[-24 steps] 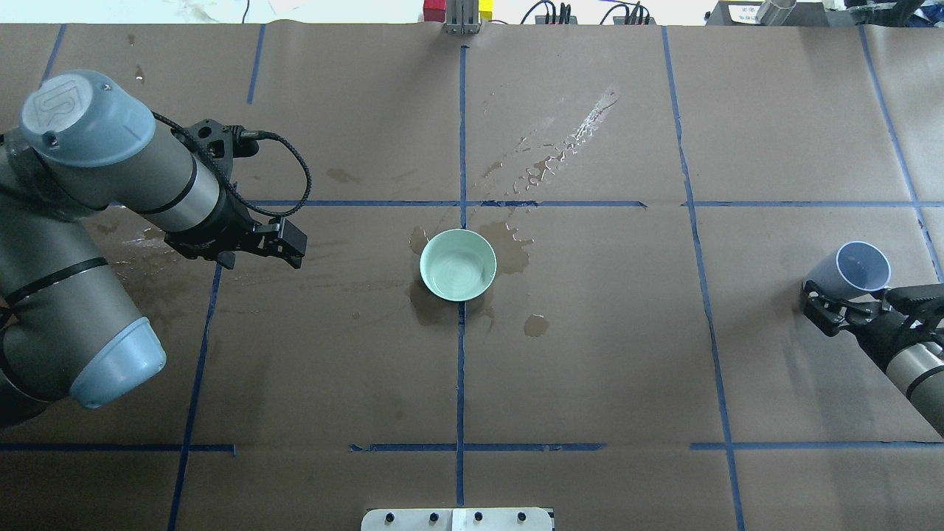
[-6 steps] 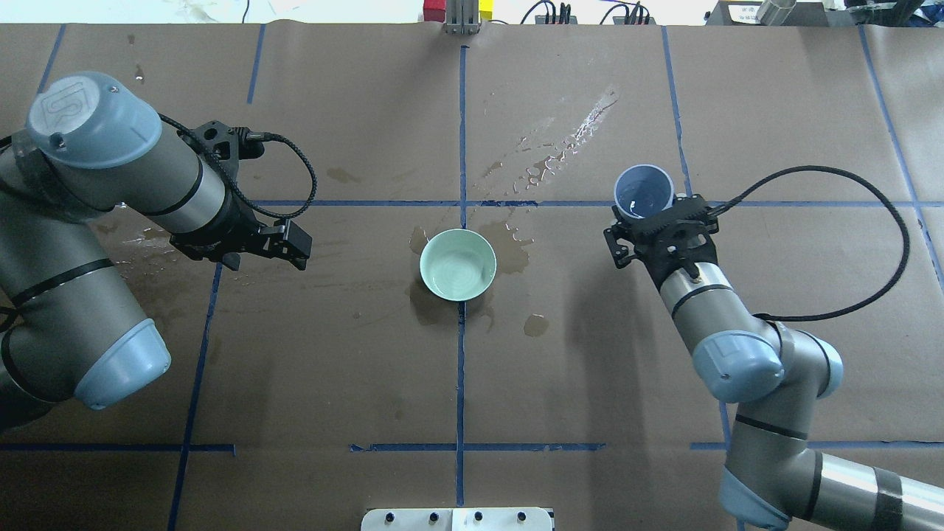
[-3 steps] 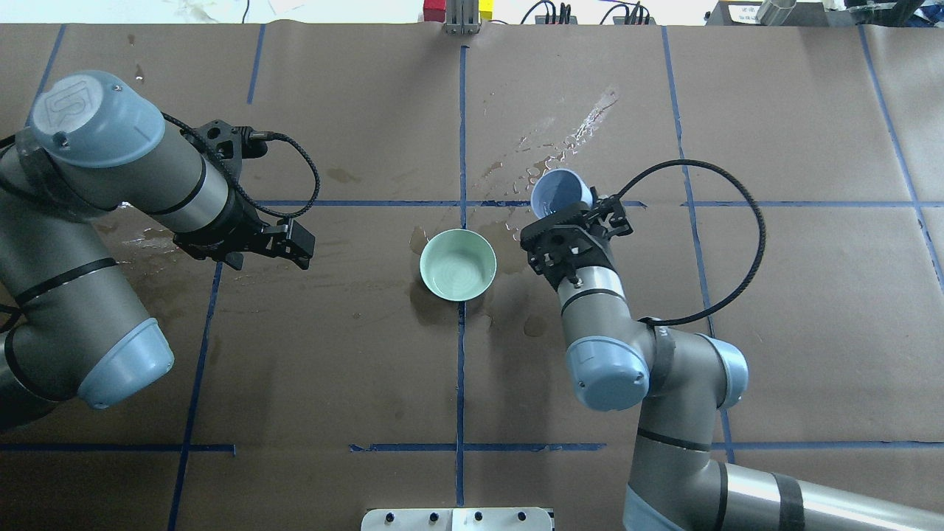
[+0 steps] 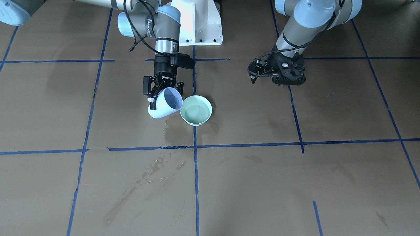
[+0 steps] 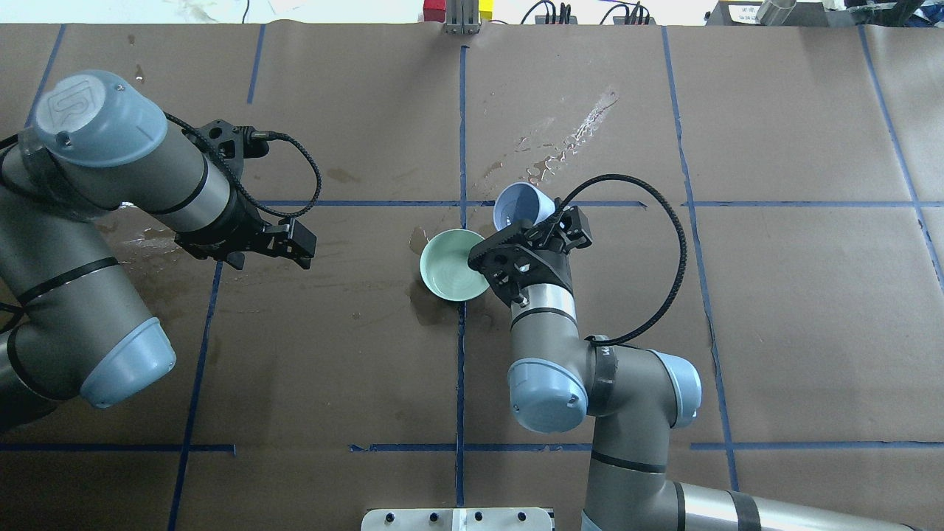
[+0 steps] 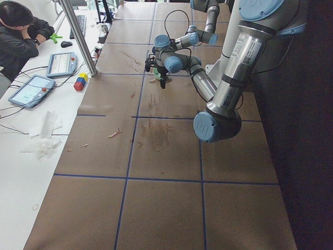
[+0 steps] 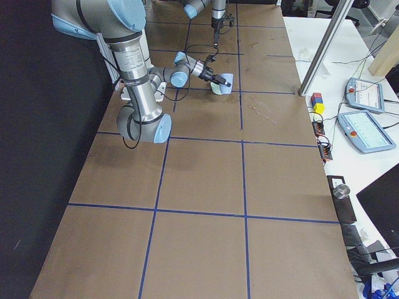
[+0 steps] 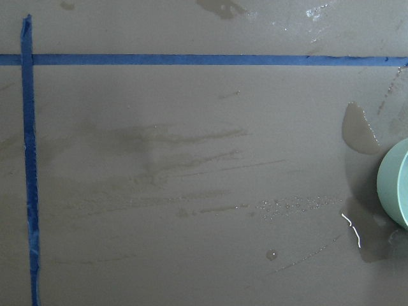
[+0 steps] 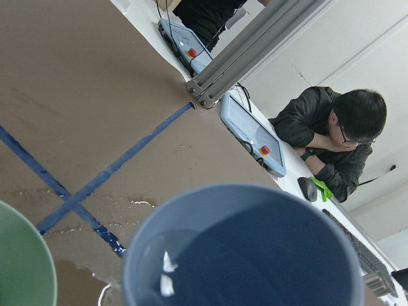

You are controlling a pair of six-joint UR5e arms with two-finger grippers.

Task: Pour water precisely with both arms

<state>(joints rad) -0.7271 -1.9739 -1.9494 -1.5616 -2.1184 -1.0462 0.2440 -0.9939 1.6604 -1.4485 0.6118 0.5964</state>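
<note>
My right gripper [image 5: 532,225] [image 4: 164,95] is shut on a pale blue cup [image 5: 516,206] [image 4: 164,105]. It holds the cup tilted, mouth toward a mint-green bowl [image 5: 451,269] [image 4: 196,110] at the table's centre. The cup's rim is just beside the bowl's rim. The right wrist view looks into the cup [image 9: 255,255], where water [image 9: 167,268] shows as a faint sheen; the bowl's edge [image 9: 19,271] is at the lower left. My left gripper [image 5: 299,245] [image 4: 252,74] is open and empty, well to the bowl's left. The left wrist view catches only the bowl's rim [image 8: 395,185].
Dark wet blotches [image 5: 516,247] ring the bowl and a shiny spill streak [image 5: 571,140] lies behind it. Blue tape lines [image 5: 461,369] grid the brown paper. The white pedestal [image 4: 197,23] stands at the robot's side. An operator [image 9: 338,134] sits beyond the far edge.
My right arm has swung in from the far right with the cup, stopped beside the bowl and tilted the cup toward it. My left arm has barely moved.
</note>
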